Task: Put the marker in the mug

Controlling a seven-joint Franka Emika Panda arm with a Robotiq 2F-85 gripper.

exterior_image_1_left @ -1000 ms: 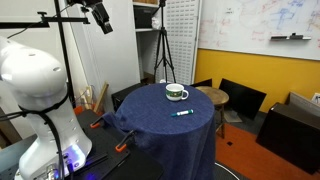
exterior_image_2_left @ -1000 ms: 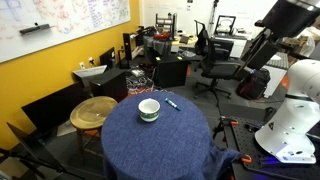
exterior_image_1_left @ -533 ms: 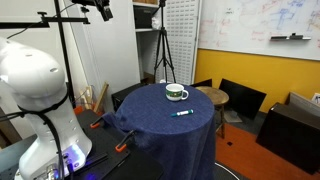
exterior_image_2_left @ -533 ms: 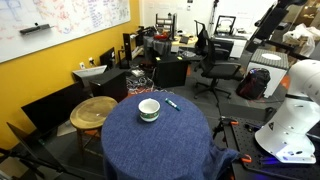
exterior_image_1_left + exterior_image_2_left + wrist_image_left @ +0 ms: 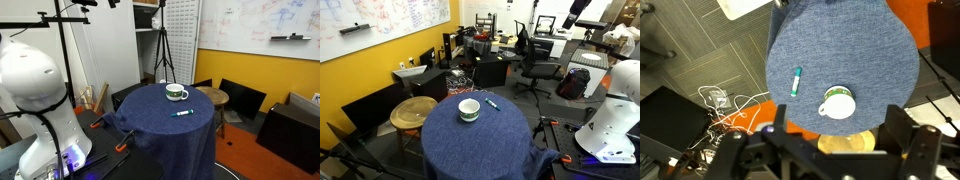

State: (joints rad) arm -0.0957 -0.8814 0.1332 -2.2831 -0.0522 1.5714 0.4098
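Note:
The teal-green marker (image 5: pixel 183 113) lies flat on a round table covered in blue cloth (image 5: pixel 160 125), apart from the mug. The white mug with a green band (image 5: pixel 176 93) stands upright near the table's far side. Both also show in the other exterior view, the marker (image 5: pixel 492 103) and the mug (image 5: pixel 469 109). In the wrist view the marker (image 5: pixel 796 82) and mug (image 5: pixel 838 103) lie far below my gripper (image 5: pixel 839 112). Its two fingers are spread wide and hold nothing. In the exterior views only the arm's dark end (image 5: pixel 578 10) shows at the top edge.
A round wooden stool (image 5: pixel 414 110) stands beside the table. Black chairs (image 5: pixel 240 98), a tripod (image 5: pixel 162 50), desks with monitors (image 5: pixel 545 25) and the white robot base (image 5: pixel 35 80) surround it. Cables lie on the floor (image 5: pixel 715 98).
The arm has risen steadily and now has its fingers out of the first exterior view and near the top of the second. The marker and mug have not moved.

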